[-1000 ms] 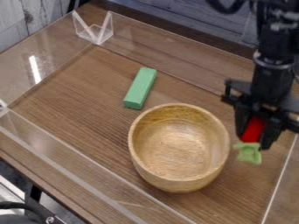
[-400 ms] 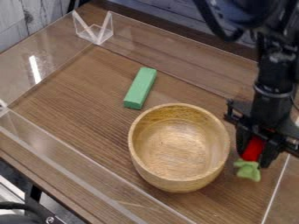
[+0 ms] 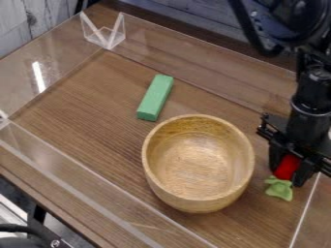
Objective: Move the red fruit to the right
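Tool (image 3: 292, 172) pointing straight down at right edge of counter (image 3: 91, 107), jaws nearly closed, clamped on red fruit (image 3: 287, 170). Red body mostly hidden between black fingers; light green leafy cap (pointing downward) visible below the fingertips, close to or touching the wood, contact not discernible. Fruit just right of wooden bowl (image 3: 198, 162), apart from its rim. Green block (image 3: 155, 97) lying flat behind bowl. Upper arm cut off by top of frame. Clear plastic walls (image 3: 52, 58) bordering counter.
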Controlling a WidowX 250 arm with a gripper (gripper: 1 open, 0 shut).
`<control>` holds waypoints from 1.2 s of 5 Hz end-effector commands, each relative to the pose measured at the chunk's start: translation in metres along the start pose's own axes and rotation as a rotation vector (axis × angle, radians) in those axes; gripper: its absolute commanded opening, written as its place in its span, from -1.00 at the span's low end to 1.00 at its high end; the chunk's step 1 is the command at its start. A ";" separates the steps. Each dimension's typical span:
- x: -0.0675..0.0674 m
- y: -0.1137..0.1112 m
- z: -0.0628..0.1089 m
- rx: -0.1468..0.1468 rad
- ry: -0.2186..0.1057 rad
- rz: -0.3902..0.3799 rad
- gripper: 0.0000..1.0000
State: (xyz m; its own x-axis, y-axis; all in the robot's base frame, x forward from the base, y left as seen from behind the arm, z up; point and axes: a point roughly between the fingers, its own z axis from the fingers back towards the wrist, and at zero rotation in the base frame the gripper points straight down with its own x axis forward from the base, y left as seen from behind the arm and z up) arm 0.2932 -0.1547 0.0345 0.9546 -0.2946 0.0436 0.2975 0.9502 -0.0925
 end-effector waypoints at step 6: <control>0.000 0.025 -0.007 0.075 -0.099 0.079 -1.00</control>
State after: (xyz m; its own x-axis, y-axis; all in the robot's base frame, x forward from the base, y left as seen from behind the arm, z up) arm 0.2998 -0.1357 0.0224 0.9657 -0.2258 0.1285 0.2312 0.9725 -0.0282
